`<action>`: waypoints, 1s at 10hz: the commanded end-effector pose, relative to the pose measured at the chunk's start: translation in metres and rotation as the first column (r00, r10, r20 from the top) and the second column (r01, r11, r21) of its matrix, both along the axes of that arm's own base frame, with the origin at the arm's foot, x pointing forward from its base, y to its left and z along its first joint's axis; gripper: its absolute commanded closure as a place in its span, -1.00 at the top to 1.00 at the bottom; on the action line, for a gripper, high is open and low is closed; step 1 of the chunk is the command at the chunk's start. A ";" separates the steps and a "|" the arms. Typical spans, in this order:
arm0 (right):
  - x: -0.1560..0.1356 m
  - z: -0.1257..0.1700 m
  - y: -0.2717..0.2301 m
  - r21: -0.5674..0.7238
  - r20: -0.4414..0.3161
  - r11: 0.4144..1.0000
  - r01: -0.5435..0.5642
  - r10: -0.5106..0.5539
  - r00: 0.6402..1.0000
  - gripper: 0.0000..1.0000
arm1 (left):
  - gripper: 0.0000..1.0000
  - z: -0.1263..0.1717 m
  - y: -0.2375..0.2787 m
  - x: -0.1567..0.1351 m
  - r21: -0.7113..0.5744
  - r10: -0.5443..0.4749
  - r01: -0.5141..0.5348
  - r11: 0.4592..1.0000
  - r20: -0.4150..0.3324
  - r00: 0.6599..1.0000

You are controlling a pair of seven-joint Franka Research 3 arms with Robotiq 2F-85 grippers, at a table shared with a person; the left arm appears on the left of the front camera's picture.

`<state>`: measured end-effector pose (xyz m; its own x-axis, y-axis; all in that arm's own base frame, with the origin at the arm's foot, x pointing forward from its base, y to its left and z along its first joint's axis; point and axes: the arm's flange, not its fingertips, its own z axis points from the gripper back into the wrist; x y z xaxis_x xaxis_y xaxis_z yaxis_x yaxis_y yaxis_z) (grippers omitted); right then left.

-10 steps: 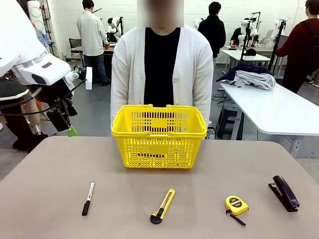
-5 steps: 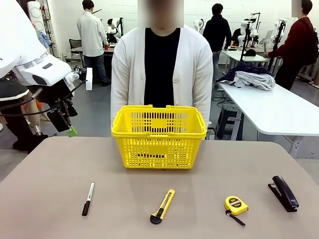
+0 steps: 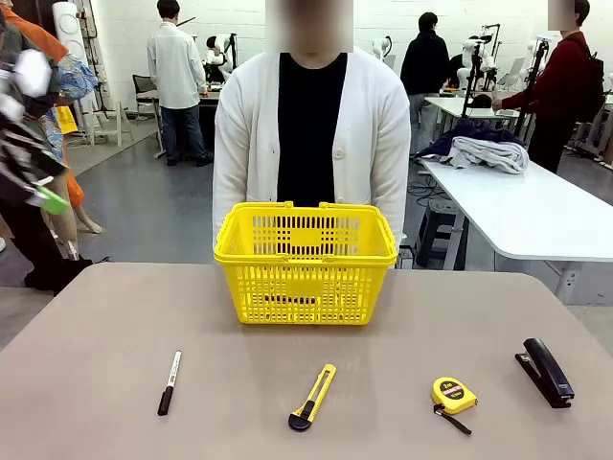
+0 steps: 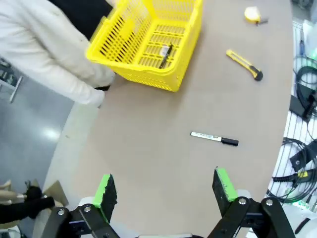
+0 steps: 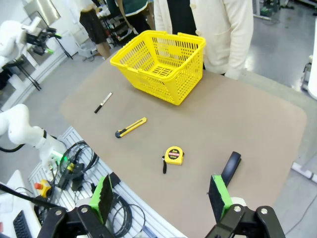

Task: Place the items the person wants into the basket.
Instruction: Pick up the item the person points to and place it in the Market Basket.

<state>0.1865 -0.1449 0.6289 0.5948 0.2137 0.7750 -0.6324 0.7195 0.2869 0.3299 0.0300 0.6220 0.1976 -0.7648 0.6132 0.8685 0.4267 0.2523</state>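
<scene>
Jaws of the left gripper [image 4: 163,174], seen from its own wrist camera, stand fully apart with nothing between the green pads. Those of the right gripper [image 5: 161,179] are likewise spread and empty, high above the near edge of the table [image 3: 86,383].

Compared with half a second ago, the left arm [image 3: 27,115] has swung upward and away from the table's left edge. It now appears as a motion blur at the upper left of the front view. Nothing on the table has shifted. The likely reading is a withdrawal between picks, leaving both arms free for the next item.

The basket [image 3: 305,287] stands at the far middle of the table, just in front of the person [image 3: 308,125], handles folded down along its rim. Inside, on its floor, lies the slim dark pen [image 4: 166,49], so one item appears delivered.

The utility knife [image 3: 313,396] and the tape measure [image 3: 453,394] lie on the near half of the table, well apart from the basket. The marker [image 3: 170,381] lies to the left and the stapler [image 3: 546,371] to the right. The person shows no pointing hand.
</scene>
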 end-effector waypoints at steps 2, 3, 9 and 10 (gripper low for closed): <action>0.000 -0.002 0.001 -0.001 -0.002 1.000 -0.003 0.003 1.000 1.00 | 1.00 -0.025 0.064 -0.031 -0.174 -0.112 0.105 0.979 -0.030 0.993; 0.000 -0.002 0.001 -0.001 -0.002 1.000 -0.003 0.003 1.000 1.00 | 1.00 -0.032 0.085 -0.037 -0.220 -0.171 0.157 0.963 -0.047 0.984; 0.000 -0.002 0.001 -0.001 -0.002 1.000 -0.003 0.003 1.000 1.00 | 1.00 -0.047 0.100 -0.042 -0.216 -0.159 0.157 0.964 0.009 0.987; 0.000 -0.002 0.001 -0.001 -0.002 1.000 -0.003 0.003 1.000 1.00 | 1.00 -0.046 0.096 -0.040 -0.213 -0.146 0.141 0.967 -0.008 0.989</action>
<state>0.1865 -0.1449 0.6289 0.5947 0.2139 0.7749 -0.6325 0.7195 0.2868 0.2870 0.1295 0.5752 0.1081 -0.6374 0.7629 0.9360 0.3239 0.1380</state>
